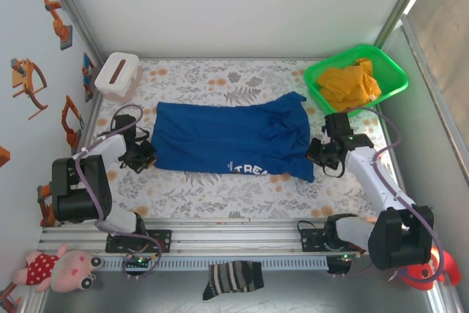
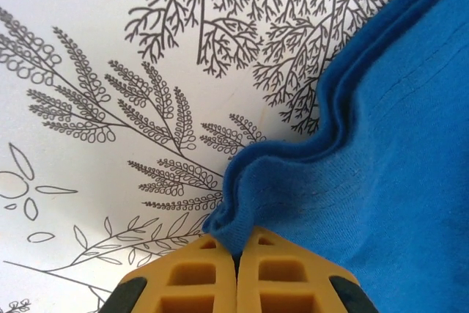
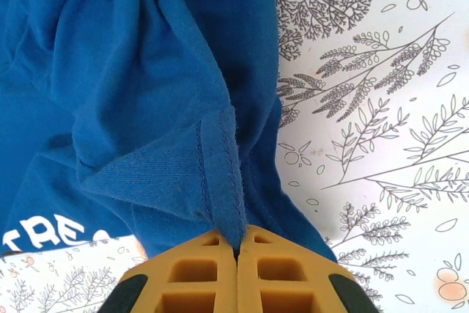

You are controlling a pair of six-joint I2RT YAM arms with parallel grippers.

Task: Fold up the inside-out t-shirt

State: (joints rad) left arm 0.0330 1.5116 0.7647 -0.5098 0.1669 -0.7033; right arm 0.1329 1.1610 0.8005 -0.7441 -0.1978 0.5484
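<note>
Rumpled royal-blue t-shirt (image 1: 233,139), white lettering

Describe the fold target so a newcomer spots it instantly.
On the floral-print table, look at the middle, between the left gripper and right gripper, each pinching an end. The t-shirt lying there is royal blue with white lettering along its near edge, unlike the yellow-orange garment in the green basket or the white box.

The t-shirt (image 1: 227,137) lies across the middle of the table (image 1: 220,192). The left gripper (image 1: 150,154) sits at its left edge and the right gripper (image 1: 315,155) at its right edge, each pinching cloth. Behind, a box (image 1: 117,75) stands far left. A basket (image 1: 315,78) far right holds a garment (image 1: 352,86). In front, a sock (image 1: 232,280) lies between the arm bases.
</note>
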